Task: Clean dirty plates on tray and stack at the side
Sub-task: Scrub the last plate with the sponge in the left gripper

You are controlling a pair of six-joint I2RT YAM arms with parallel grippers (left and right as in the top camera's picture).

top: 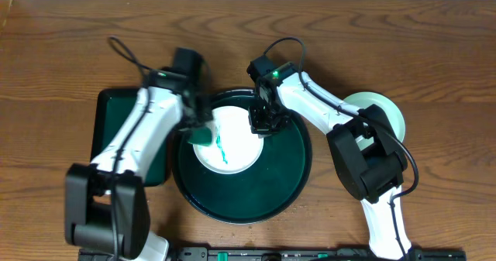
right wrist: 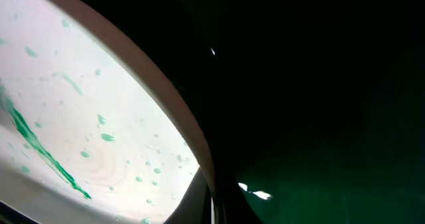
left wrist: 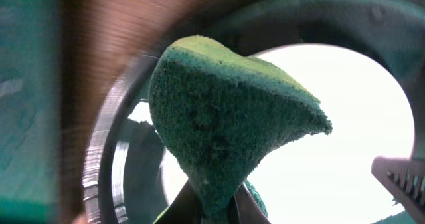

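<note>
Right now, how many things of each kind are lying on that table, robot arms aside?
Plates in sight: 2, dirty plate and side plate
Trays: 2, round tray and rectangular tray
Sponges: 1, green sponge
Total: 5

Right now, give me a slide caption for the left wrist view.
Left end effector pinching a green sponge over the white plate in the round tray.

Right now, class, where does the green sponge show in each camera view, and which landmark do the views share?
Overhead: green foam sponge in the left gripper, at the left edge of the round white teal-smeared plate.
Left wrist: fills the centre, pinched from below.
Right wrist: not in it.
Shared landmark: that plate, on the large round dark green tray.
</note>
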